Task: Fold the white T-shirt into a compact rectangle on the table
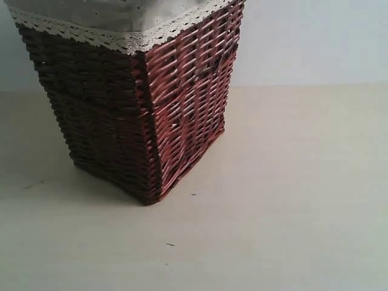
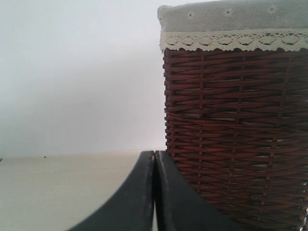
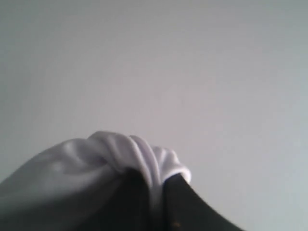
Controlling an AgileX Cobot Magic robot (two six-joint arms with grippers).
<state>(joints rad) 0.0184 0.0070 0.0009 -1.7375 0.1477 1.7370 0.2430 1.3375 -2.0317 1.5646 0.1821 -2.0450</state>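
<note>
Jaws of right gripper (image 3: 155,185) pinch bunched white T-shirt (image 3: 86,168). Left gripper (image 2: 154,159) jaws pressed together, empty, near wicker basket (image 2: 231,134) on table (image 1: 291,194).

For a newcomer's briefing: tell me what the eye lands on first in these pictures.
The dark wicker basket with its lace-edged liner dominates, standing on the pale table at the exterior view's upper left. Next, the right gripper is shut on a bunched fold of the white T-shirt, seen against a plain background. The left gripper is shut and empty, near the basket.
</note>
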